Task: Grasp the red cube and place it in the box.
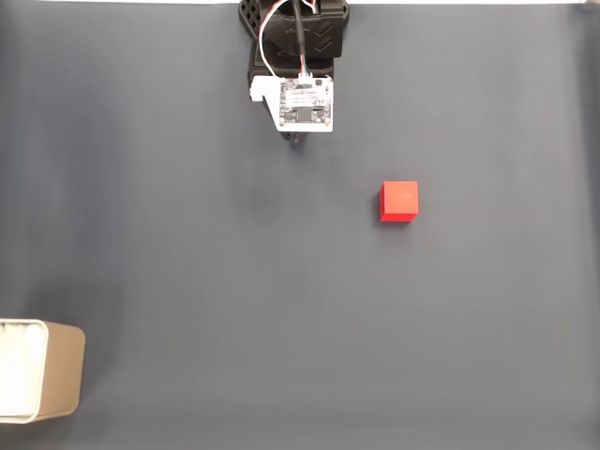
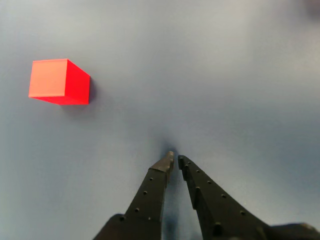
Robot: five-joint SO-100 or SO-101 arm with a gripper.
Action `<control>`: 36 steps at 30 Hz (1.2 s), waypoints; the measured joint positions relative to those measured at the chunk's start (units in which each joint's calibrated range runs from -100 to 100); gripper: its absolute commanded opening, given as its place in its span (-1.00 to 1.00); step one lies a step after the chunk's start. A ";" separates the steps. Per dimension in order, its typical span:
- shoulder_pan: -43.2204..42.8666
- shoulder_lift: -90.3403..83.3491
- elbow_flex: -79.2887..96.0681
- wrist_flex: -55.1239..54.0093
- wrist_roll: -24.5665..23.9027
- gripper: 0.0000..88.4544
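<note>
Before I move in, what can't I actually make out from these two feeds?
- The box: cut off by the fixed view's left edge, so its far side and most of its inside are hidden.
- The gripper: its fingers sit under the arm's circuit board in the fixed view.
- The red cube: underside and far faces hidden.

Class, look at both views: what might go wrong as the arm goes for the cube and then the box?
1. The hand is nearly closed and off to one side of the cube; unopened, it may just push it.
2. The box lies far away at the fixed view's edge, so a weakly held cube may drop.
</note>
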 measured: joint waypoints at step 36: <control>0.15 0.69 0.00 -6.68 -1.22 -1.00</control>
